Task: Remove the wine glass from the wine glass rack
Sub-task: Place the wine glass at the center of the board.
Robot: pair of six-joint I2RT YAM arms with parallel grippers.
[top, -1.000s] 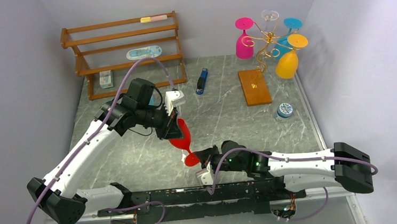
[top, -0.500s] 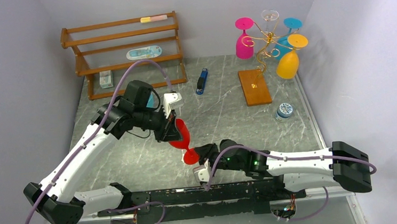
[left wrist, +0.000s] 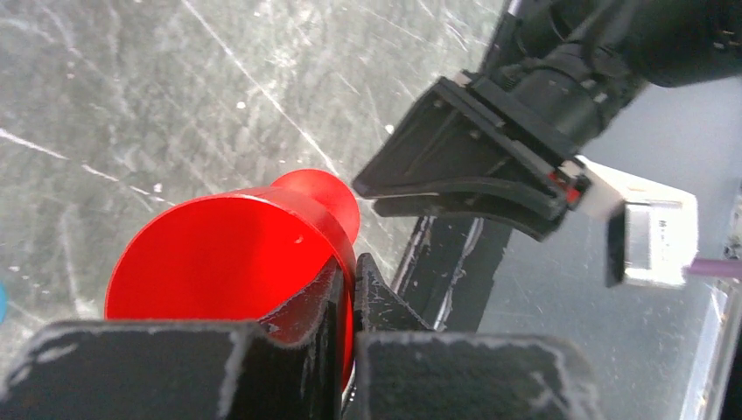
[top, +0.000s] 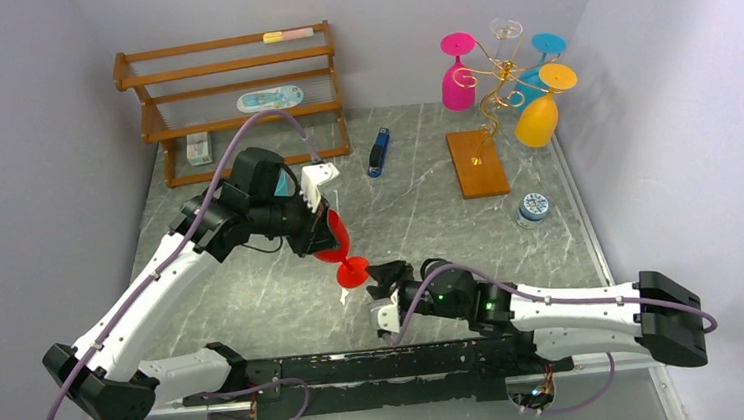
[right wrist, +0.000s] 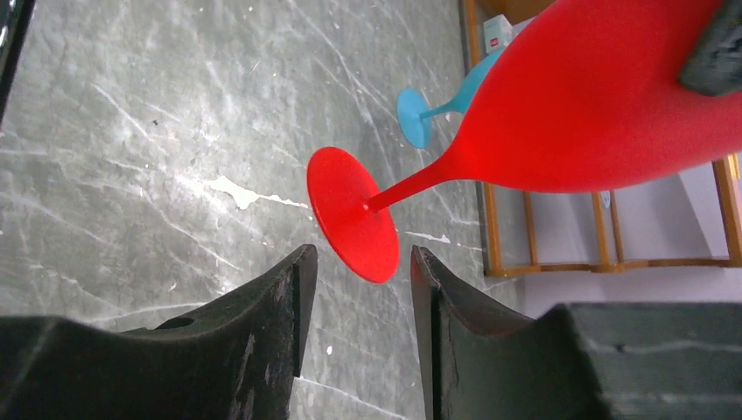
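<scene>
The red wine glass [top: 337,247] hangs tilted above the table, foot toward the near edge. My left gripper [top: 321,230] is shut on the rim of its bowl [left wrist: 227,254], the thin red wall pinched between the fingers [left wrist: 354,273]. My right gripper [top: 377,276] is open. Its fingers point at the glass's round foot [right wrist: 352,215], which is just beyond their tips [right wrist: 363,250]. The wine glass rack [top: 496,82], gold wire on a wooden base [top: 477,163], stands at the back right, away from both arms.
Pink [top: 457,73], clear [top: 505,30], blue [top: 547,48] and orange [top: 538,117] glasses hang on the rack. A wooden slatted shelf [top: 228,91] stands at the back left. A blue stapler [top: 378,153], a round tin [top: 532,207] and a blue glass [right wrist: 435,111] lie on the table.
My right gripper has opened and let go of the red glass's foot. The left gripper, still shut on the bowl, has tilted the glass a little away.
</scene>
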